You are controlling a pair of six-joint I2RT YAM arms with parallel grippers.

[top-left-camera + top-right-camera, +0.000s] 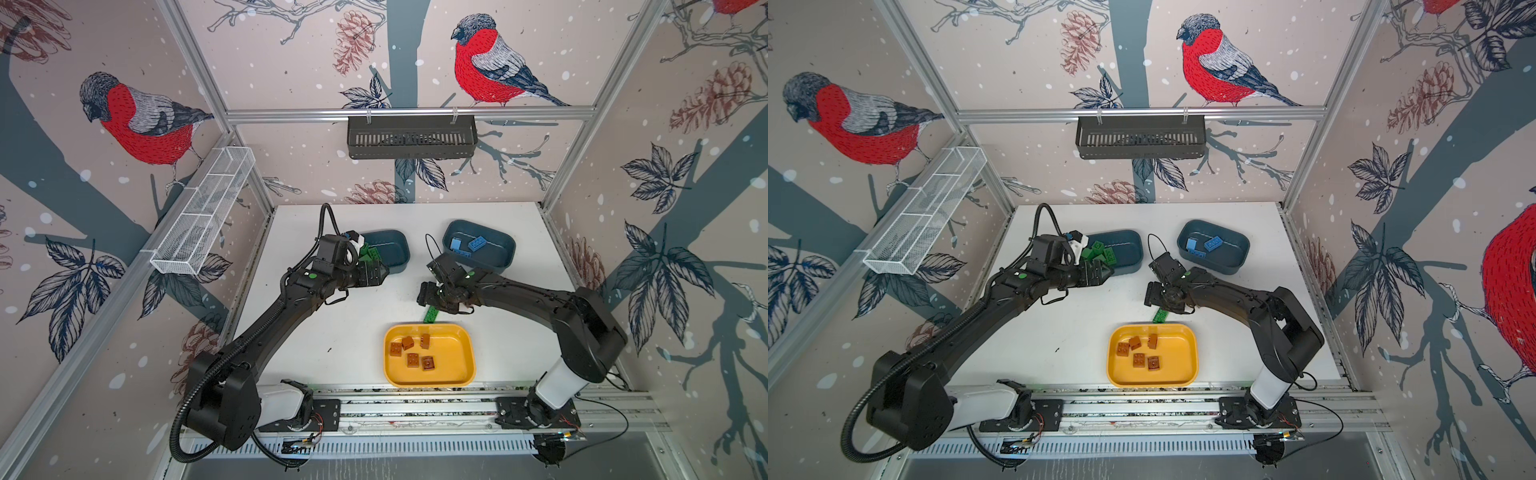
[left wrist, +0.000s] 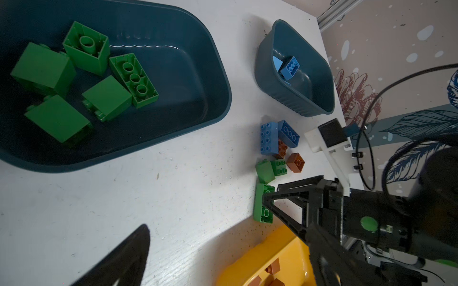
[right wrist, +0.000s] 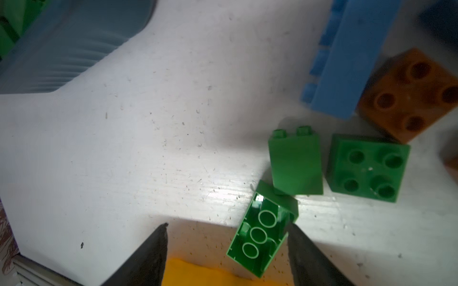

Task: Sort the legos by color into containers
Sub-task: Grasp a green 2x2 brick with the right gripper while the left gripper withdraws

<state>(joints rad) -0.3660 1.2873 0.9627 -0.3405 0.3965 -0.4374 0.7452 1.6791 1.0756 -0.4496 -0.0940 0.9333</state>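
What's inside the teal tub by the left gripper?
Five green bricks lie in the tub, no other color. The wrist view cuts off one end, and in both top views the left arm covers it.

In both top views the right arm [image 1: 519,295] hides the loose legos [image 2: 269,141], except the end of one green lego [image 1: 428,314]. In the right wrist view a blue lego [image 3: 347,57] is blurred and cut off by the edge.

Three containers here: the left teal tub [image 2: 173,81], the right teal tub [image 1: 496,245], one yellow tray [image 1: 451,353]. Five green bricks [image 2: 44,66] in the left one, three blue bricks [image 1: 478,243] in the right, looks like, and five brown bricks [image 1: 412,359] on the tray. Loose on the table [image 2: 173,185]: three green strays [image 2: 265,170], two blue strays [image 2: 269,138], two brown strays [image 2: 296,162].
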